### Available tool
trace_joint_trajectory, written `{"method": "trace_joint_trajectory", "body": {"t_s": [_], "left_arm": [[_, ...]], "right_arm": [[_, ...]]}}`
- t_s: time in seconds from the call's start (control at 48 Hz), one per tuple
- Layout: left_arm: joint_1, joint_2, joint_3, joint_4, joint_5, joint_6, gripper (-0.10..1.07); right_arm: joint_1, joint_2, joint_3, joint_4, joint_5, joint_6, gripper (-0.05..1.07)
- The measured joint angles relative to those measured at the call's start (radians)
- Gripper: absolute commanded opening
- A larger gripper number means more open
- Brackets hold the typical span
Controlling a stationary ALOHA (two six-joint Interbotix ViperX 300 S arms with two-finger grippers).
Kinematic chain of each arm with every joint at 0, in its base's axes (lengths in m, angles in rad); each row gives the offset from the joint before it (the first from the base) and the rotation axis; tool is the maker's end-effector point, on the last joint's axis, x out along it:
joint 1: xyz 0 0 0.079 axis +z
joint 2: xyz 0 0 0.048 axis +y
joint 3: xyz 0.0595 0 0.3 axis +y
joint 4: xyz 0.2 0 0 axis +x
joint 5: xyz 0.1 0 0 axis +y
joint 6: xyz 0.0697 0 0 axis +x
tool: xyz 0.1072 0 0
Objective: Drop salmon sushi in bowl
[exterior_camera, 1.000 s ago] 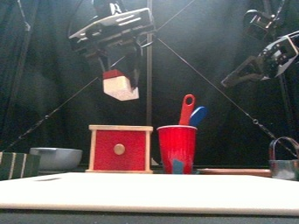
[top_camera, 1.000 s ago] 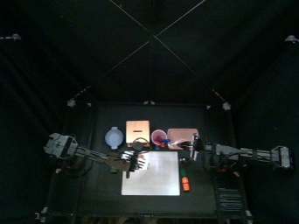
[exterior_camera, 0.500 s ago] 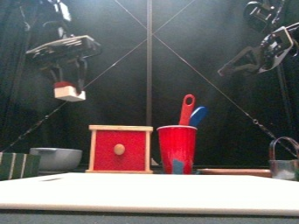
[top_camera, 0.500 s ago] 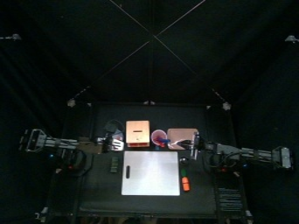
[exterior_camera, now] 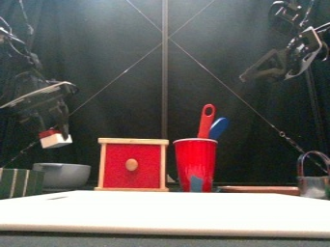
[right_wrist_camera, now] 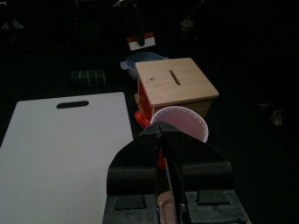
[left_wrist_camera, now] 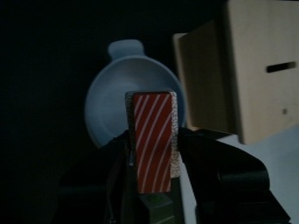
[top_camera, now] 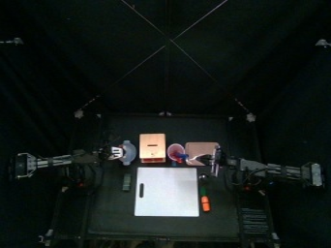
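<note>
My left gripper (left_wrist_camera: pixel 153 164) is shut on the salmon sushi (left_wrist_camera: pixel 152 131), a red-striped slice on white rice. In the front view the salmon sushi (exterior_camera: pixel 54 141) hangs at the far left, a little above the pale blue-grey bowl (exterior_camera: pixel 62 174). The left wrist view shows the bowl (left_wrist_camera: pixel 117 87) right behind the sushi, beside the wooden box (left_wrist_camera: pixel 246 70). From above, the left gripper (top_camera: pixel 114 153) is at the bowl (top_camera: pixel 126 150). My right gripper (right_wrist_camera: pixel 163 133) is raised at the right, jaws together, holding nothing.
A red-fronted wooden box (exterior_camera: pixel 133 164) and a red cup (exterior_camera: pixel 196 164) with utensils stand mid-table. The white cutting board (top_camera: pixel 168 191) lies in front, with an orange item (top_camera: pixel 204 203) just to its right. A metal cup (exterior_camera: pixel 314 179) stands far right.
My left arm has carried the sushi leftward and downward, from above the cutting board to just over the bowl. The right arm has barely moved.
</note>
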Motion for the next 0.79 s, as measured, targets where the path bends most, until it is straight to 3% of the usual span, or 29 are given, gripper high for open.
{"method": "trace_joint_trajectory", "body": {"t_s": [0.542,0.792], "left_arm": [[0.066,0.198,-0.009,0.029,-0.057,0.008,0.72],[0.069,0.236,-0.02,0.046,-0.061,0.014,0.8]], "right_arm": [[0.0,0.005,0.0,0.032,0.0,0.0,0.01],[0.0,0.005,-0.002,0.032,0.0,0.0,0.01]]}}
